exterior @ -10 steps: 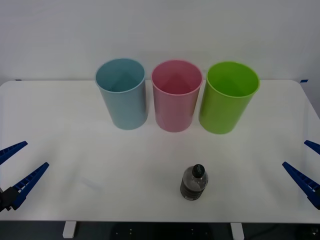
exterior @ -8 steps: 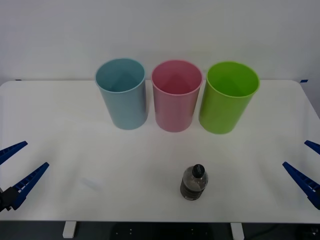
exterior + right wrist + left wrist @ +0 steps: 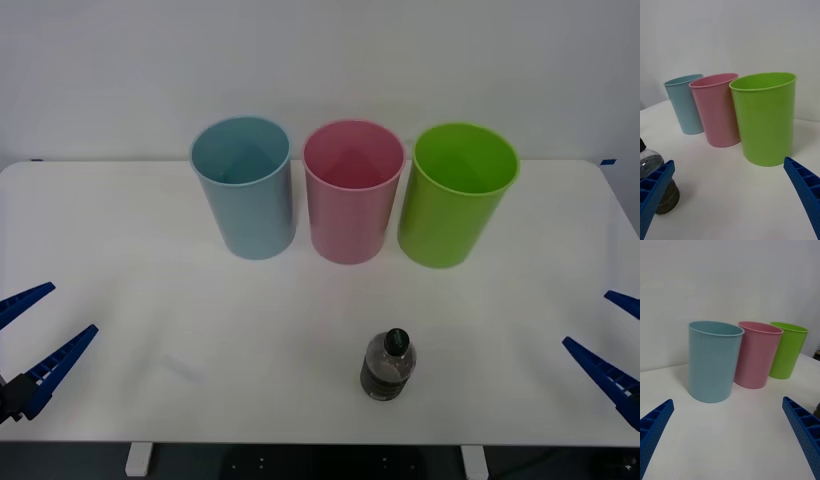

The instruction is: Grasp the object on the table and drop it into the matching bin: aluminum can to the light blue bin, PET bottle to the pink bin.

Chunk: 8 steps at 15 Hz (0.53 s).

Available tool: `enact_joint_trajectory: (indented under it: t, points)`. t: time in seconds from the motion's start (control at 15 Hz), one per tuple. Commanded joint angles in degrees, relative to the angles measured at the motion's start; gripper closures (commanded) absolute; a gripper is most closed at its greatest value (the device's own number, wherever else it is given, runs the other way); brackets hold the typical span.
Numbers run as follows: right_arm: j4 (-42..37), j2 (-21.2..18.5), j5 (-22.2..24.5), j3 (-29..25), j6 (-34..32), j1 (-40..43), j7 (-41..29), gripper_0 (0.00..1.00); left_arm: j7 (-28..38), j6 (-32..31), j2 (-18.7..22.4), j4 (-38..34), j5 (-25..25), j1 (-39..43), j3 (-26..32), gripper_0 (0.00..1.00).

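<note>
A small clear PET bottle (image 3: 387,365) with a black cap and dark liquid stands upright near the front edge of the white table (image 3: 140,250), right of centre. The bottle (image 3: 655,180) also shows behind one blue finger in the right wrist view. At the back stand the light blue bin (image 3: 243,186), the pink bin (image 3: 353,190) and a lime green bin (image 3: 458,193) in a row. My left gripper (image 3: 32,335) hangs open at the table's front left. My right gripper (image 3: 612,345) hangs open at the front right, well apart from the bottle.
The three bins stand close together, the light blue bin (image 3: 713,360), pink bin (image 3: 756,354) and green bin (image 3: 788,348) side by side before a plain white wall. Bare tabletop lies between the bins and the bottle.
My right gripper has shifted slightly inward and down at the frame's right edge. The bottle, bins and left gripper have not moved.
</note>
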Motion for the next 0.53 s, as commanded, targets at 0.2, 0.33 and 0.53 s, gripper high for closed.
enact_joint_trajectory:
  t: [0.2,0.33,0.53]
  points:
    - [0.7,-2.0,0.1,3.4,-1.1,0.0,2.8,0.0,0.0,0.0,0.0,0.0,0.0,0.0,0.0,0.0]
    - [0.7,-2.8,0.2,5.1,-1.5,0.1,6.3,0.0,0.0,0.0,0.0,0.0,0.0,0.0,0.0,0.0]
    - [2.7,-4.2,0.5,7.7,-1.6,-0.4,12.7,0.0,0.0,0.0,0.0,0.0,0.0,0.0,0.0,0.0]
